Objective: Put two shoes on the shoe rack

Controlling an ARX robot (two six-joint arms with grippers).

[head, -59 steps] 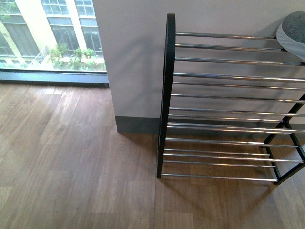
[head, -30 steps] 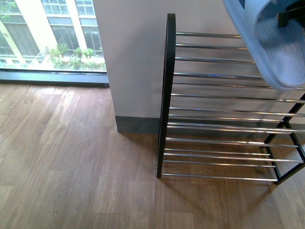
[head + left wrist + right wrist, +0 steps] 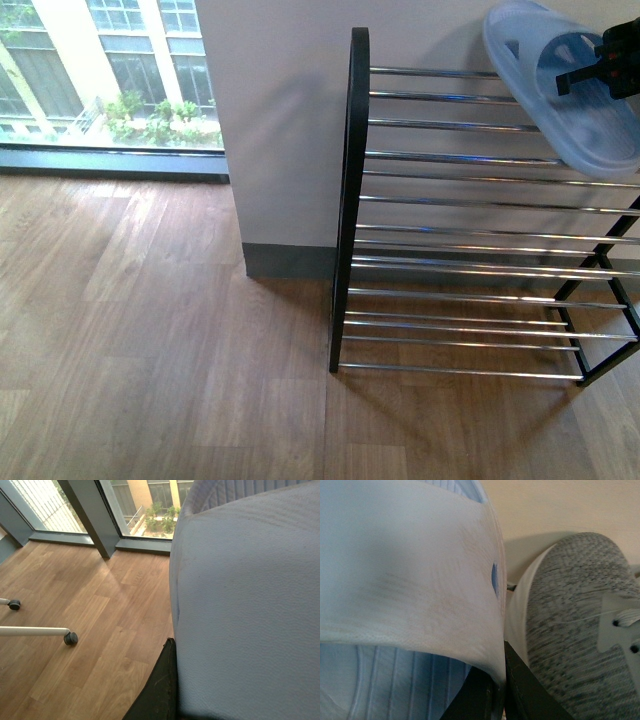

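Observation:
A pale blue slipper (image 3: 565, 95) hangs tilted over the top tier of the shoe rack (image 3: 348, 200), a black frame with chrome bars. My right gripper (image 3: 602, 62) is shut on it from the right edge of the front view. In the right wrist view its dark fingers (image 3: 520, 692) pinch the slipper's wide strap (image 3: 410, 565). A grey knit sneaker (image 3: 575, 625) with a white sole lies right beside the slipper, against the wall. My left gripper (image 3: 172, 697) is shut on a second blue slipper (image 3: 250, 605), which fills most of the left wrist view. Only one dark finger (image 3: 159, 690) shows there.
A white wall corner with a grey skirting (image 3: 285, 262) stands just left of the rack. Wooden floor (image 3: 150, 330) spreads to a low window (image 3: 110, 75) at the back left. White chair legs with castors (image 3: 70, 638) show in the left wrist view.
Two seconds ago only a grey sneaker toe showed at the rack's top right. The blue slipper then came in large and high, and now sits lower and further back over the top tier.

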